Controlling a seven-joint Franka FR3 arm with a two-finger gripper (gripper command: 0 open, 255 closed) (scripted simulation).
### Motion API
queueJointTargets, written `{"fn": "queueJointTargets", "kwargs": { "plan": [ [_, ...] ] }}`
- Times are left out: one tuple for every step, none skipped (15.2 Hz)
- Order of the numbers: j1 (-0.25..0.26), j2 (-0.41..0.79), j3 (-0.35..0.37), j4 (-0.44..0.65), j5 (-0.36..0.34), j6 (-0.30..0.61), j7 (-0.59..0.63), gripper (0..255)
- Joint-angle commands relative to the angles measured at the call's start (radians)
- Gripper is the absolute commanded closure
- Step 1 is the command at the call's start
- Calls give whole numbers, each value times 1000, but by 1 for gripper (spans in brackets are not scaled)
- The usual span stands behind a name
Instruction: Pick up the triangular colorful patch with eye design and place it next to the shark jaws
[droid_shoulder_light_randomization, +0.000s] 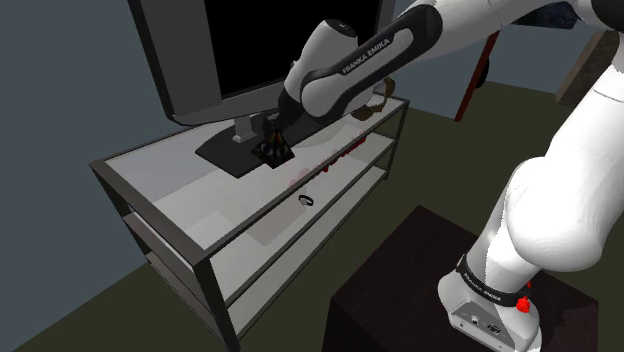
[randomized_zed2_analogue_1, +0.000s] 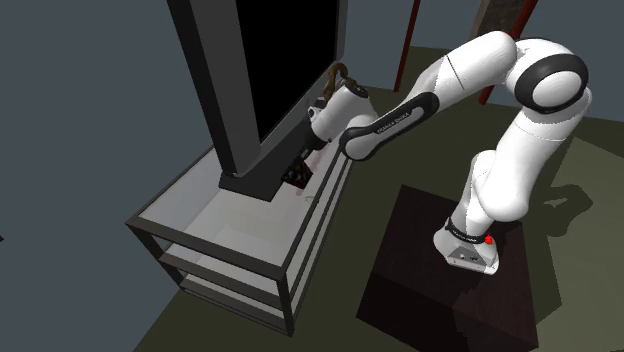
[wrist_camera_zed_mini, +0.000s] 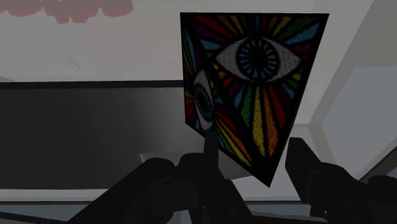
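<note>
The black gripper (wrist_camera_zed_mini: 251, 153) is clamped on the triangular patch (wrist_camera_zed_mini: 254, 83), its two fingers (wrist_camera_zed_mini: 305, 168) pinching the narrow tip while the wide end, with a white eye and bright rays, points away from the hand. In the shoulder view the gripper (droid_shoulder_light_randomization: 272, 138) holds the patch (droid_shoulder_light_randomization: 272, 152) over the middle of the glass-topped TV table (droid_shoulder_light_randomization: 150, 175), just above the television's dark foot (droid_shoulder_light_randomization: 225, 150); whether it touches the glass cannot be told. The shark jaws (droid_shoulder_light_randomization: 378, 100) sit near the top's far end at that view's right, well apart from the patch. The white arm (droid_shoulder_light_randomization: 350, 65) slants down past them.
</note>
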Motion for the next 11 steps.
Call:
{"fn": "queueJointTargets", "kwargs": {
  "plan": [
    [-1, -19, 0, 13, -7, -32, 6, 255],
    [-2, -27, 0, 19, -9, -46, 8, 255],
    [-2, -35, 0, 25, -11, -60, 10, 255],
    [-3, -42, 0, 31, -13, -73, 12, 255],
    [-3, -50, 0, 38, -15, -87, 14, 255],
    [-4, -57, 0, 44, -17, -101, 16, 255],
    [-4, -63, 0, 51, -19, -115, 17, 255],
    [-5, -70, 0, 59, -20, -128, 19, 255],
    [-5, -76, 1, 66, -22, -142, 20, 255],
    [-6, -82, 1, 74, -23, -156, 22, 255],
    [-6, -88, 1, 81, -24, -169, 23, 255]
  ]
}}
